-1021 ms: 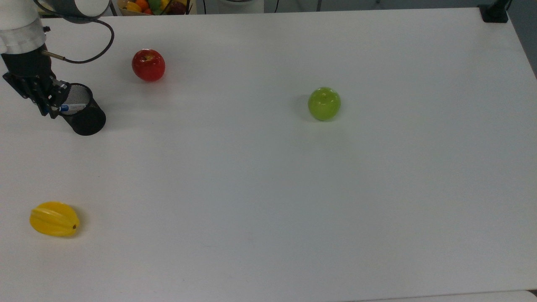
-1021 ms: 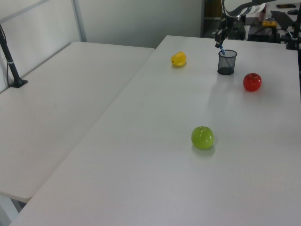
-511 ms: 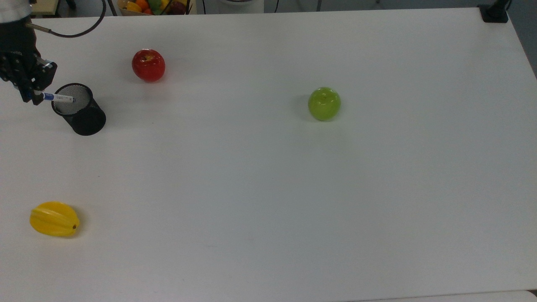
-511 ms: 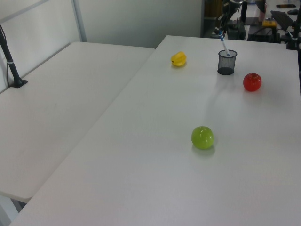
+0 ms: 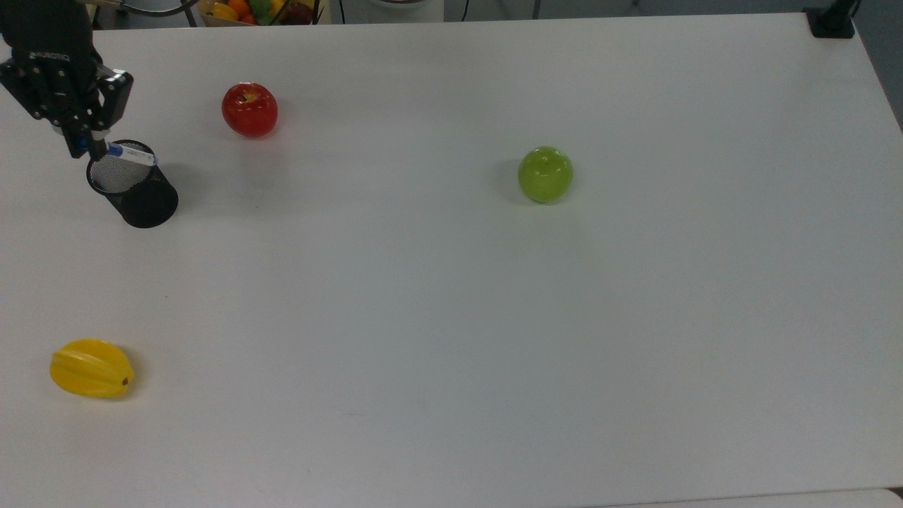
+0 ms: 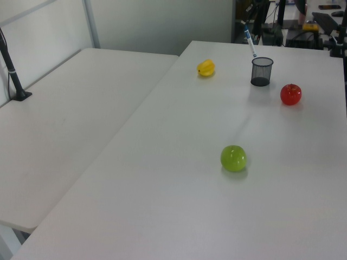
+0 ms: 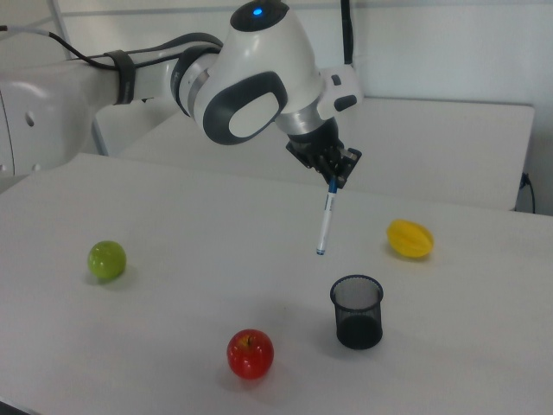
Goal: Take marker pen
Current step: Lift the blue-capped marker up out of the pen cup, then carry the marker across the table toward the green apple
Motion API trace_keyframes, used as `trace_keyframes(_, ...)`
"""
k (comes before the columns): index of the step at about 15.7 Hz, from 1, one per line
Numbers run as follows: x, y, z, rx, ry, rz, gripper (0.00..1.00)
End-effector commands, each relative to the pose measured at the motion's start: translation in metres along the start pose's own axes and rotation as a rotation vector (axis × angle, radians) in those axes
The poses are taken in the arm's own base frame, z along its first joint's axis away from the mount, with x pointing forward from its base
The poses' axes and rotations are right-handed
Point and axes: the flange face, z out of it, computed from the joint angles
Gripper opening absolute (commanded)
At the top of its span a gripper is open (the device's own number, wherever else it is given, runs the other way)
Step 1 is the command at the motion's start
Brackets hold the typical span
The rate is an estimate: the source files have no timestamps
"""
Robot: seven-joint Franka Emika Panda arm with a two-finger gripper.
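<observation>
My gripper [image 7: 333,179] is shut on the blue-capped top of the marker pen [image 7: 325,221], a slim white barrel hanging nearly upright with its blue end down. In the right view the pen's tip is clear of the black mesh cup [image 7: 357,311], above it and to the right view's left. From the top view, the gripper [image 5: 86,139] sits at the far left with the marker pen [image 5: 131,154] overlapping the mesh cup [image 5: 134,188] rim. The left view has the marker pen [image 6: 250,43] raised above the cup [image 6: 261,71].
A red apple [image 5: 250,109] lies beside the cup, a green apple [image 5: 545,174] near mid-table, and a yellow starfruit [image 5: 91,368] at the top view's lower left. The white table [image 5: 451,317] stretches open to the top view's right. A fruit basket [image 5: 257,10] stands beyond the far edge.
The gripper has risen, drawing the marker pen up out of the mesh cup until its lower end hangs free above the rim. The cup and fruits stayed put.
</observation>
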Motion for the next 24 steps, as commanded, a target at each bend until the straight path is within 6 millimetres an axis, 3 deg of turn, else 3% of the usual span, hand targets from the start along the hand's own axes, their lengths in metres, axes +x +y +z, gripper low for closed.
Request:
trace_keyframes(1,-0.003,-0.041,-0.009,0.071,-0.036,0.011,0.08)
trace_keyframes(8,-0.001,-0.112,-0.007,0.129,-0.099,0.015,0.08)
trace_keyframes(10,-0.002,-0.125,-0.005,0.137,-0.107,0.024,0.08)
trace_keyframes(13,-0.008,-0.152,0.009,0.157,-0.141,0.027,0.08)
trace_keyframes(19,-0.033,-0.219,0.056,0.190,-0.336,-0.035,0.08)
trace_keyframes(24,-0.054,-0.260,0.107,0.169,-0.435,-0.080,0.08)
